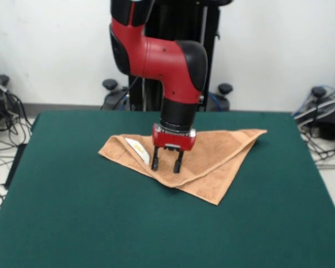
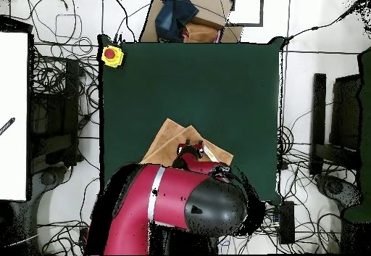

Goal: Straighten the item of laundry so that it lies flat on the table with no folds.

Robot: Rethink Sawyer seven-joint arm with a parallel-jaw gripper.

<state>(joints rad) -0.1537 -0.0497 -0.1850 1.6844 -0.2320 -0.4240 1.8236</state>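
The item of laundry [image 1: 212, 159], an orange-tan towel, lies folded into a rough triangle on the far middle of the green table [image 1: 72, 212]. Its long point reaches right and a doubled corner faces the front. A white tag [image 1: 137, 149] shows on its left part. My gripper [image 1: 167, 163] hangs at a slight tilt over the towel's middle-left, open, with the fingertips [image 1: 155, 164] at or just above the cloth and nothing between them. From overhead, the arm hides much of the towel [image 2: 168, 138], and the gripper [image 2: 190, 151] shows at its edge.
A yellow box with a red button [image 2: 111, 55] sits at one table [image 2: 196, 79] corner. A cardboard box with dark blue cloth [image 2: 187, 15] lies beyond the table's far edge. Cables run along the floor on both sides.
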